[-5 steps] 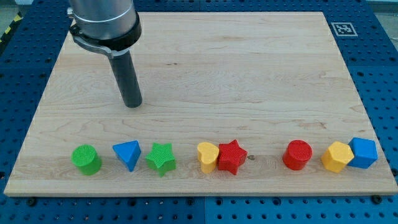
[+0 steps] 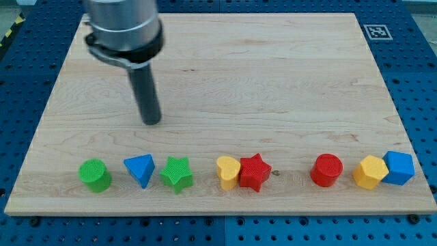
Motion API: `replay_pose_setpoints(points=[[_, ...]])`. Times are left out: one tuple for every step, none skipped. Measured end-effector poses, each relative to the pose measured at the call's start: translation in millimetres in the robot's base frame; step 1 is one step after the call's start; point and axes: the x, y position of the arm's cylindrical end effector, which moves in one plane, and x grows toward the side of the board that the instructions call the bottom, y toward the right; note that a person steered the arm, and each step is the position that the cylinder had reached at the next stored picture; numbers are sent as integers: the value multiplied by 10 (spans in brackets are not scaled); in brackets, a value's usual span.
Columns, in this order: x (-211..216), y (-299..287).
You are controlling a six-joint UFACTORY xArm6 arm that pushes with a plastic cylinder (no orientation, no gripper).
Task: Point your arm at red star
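A light wooden board (image 2: 273, 75) with visible grain fills most of the frame, resting on a blue perforated table (image 2: 13, 102). A black-and-white square marker (image 2: 376, 31) sits at the board's upper right corner. From the upper left of the frame a grey cylindrical arm housing (image 2: 121, 24) comes down into a straight dark rod, and my tip (image 2: 151, 123) stands on bare wood left of centre, touching no block. This arm carries no fingers at all, only the plain rod, so nothing is spread, pressed together or pinched. 8 blocks lie in a single row along the lower part of the frame. From the view's left: a green cylinder block (image 2: 94, 175), a blue triangular block (image 2: 140, 169), a green star block (image 2: 177, 173), a yellow heart block (image 2: 227, 171), the red star block (image 2: 255, 172), a red cylinder block (image 2: 326, 169), a yellow hexagonal block (image 2: 370, 171) and a blue cube block (image 2: 399, 167). The red star sits just right of centre in that row, touching the yellow heart on its left side. The yellow hexagonal and blue cube blocks also touch each other. The tip is well apart from the red star, up and to the view's left of it, nearest above the blue triangular block.
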Motion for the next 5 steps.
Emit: replay_pose_setpoints(points=[[0, -410], [24, -762], [256, -1121], [821, -1169], [1427, -996]])
